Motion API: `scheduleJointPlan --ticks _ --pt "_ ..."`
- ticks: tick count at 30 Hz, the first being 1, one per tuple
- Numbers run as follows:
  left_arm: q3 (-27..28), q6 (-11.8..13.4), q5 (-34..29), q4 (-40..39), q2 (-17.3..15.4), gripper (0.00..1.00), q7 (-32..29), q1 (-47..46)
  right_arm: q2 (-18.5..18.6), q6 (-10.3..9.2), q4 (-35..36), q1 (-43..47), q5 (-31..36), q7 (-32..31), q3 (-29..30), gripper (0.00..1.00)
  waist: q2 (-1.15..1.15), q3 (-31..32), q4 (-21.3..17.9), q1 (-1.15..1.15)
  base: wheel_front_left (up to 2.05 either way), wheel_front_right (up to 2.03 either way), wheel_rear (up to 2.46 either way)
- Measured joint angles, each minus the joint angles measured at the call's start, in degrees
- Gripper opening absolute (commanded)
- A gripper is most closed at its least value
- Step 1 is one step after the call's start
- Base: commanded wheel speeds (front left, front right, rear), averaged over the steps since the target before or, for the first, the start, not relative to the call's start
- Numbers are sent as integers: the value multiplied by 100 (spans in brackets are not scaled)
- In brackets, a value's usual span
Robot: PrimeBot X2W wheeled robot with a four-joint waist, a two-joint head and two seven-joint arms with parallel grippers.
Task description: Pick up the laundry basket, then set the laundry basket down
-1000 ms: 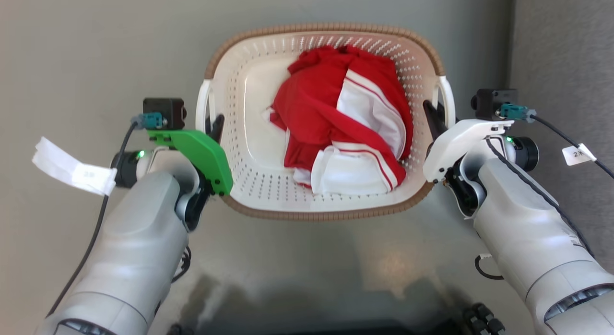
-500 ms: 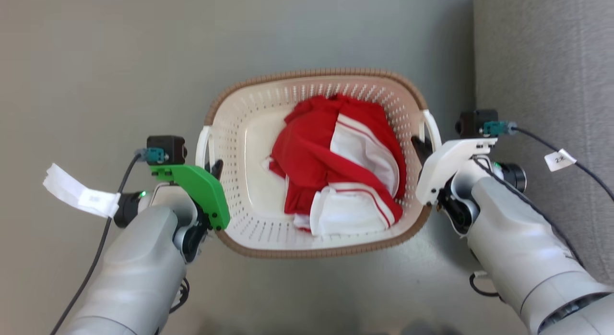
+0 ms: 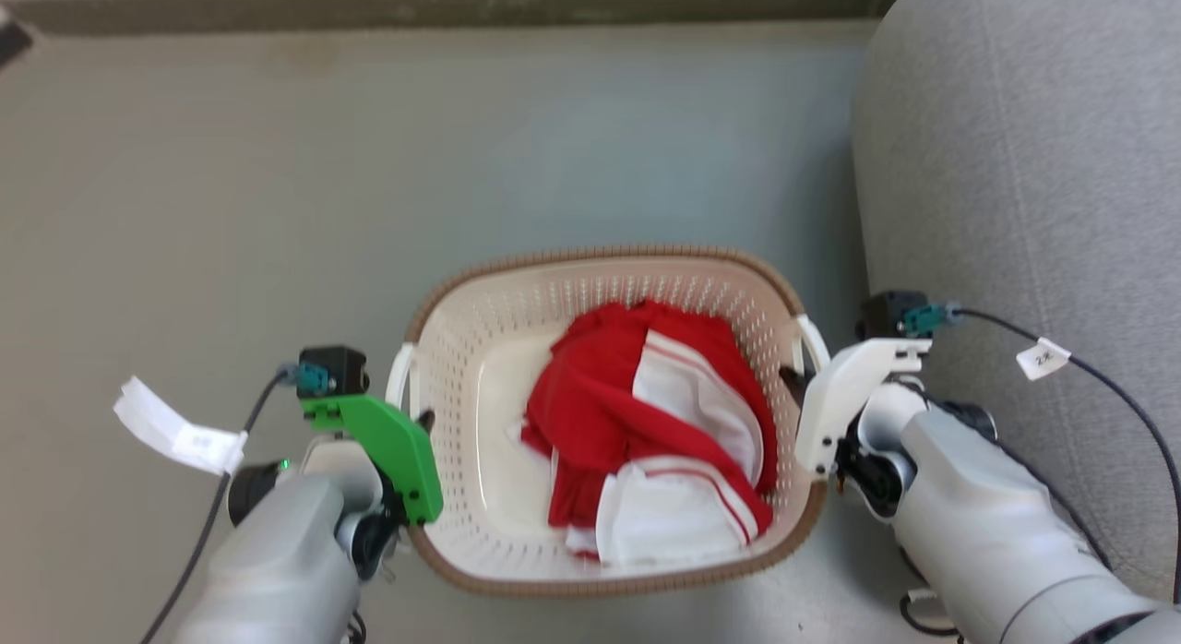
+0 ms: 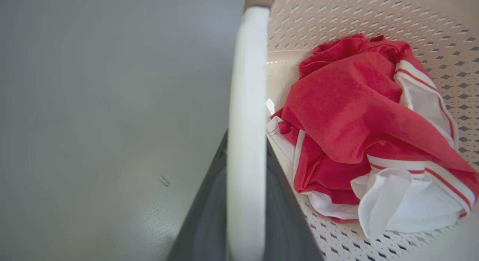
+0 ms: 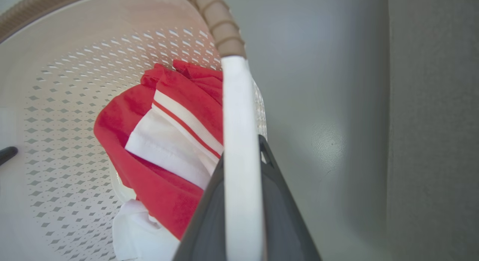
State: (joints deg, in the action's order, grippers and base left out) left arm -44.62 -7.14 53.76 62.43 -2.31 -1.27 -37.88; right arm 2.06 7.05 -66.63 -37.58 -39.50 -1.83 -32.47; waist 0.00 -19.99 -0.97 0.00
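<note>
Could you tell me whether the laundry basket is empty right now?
No, a red and white garment lies bunched inside the laundry basket.

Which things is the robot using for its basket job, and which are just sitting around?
For the job:
laundry basket
left gripper, shut on the left handle
right gripper, shut on the right handle

Just there:
red and white clothes, lying inside the basket
grey fabric seat
paper tag
floor
</note>
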Motion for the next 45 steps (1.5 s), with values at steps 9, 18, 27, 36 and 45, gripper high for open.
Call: scheduleJointPlan --ticks 9,18,27,36,45 --pt "-176 -7 199 124 15 0 -281 483 -2 -1 5 493 -298 -465 -289 0 0 745 -83 0 0 0 0" --pt "-281 -25 255 175 34 0 -525 775 2 -8 24 831 -508 -773 -485 0 0 1436 -146 0 0 0 0" --pt "-360 -25 397 172 33 0 -632 863 24 -9 24 883 -597 -965 -598 0 0 1777 -189 0 0 0 0" --pt "-385 -25 501 172 30 0 -677 865 36 -10 24 883 -658 -990 -677 0 0 1813 -191 0 0 0 0" --pt "-413 -25 544 172 23 0 -677 865 42 -10 24 883 -704 -990 -731 0 0 1814 -199 0 0 0 0"
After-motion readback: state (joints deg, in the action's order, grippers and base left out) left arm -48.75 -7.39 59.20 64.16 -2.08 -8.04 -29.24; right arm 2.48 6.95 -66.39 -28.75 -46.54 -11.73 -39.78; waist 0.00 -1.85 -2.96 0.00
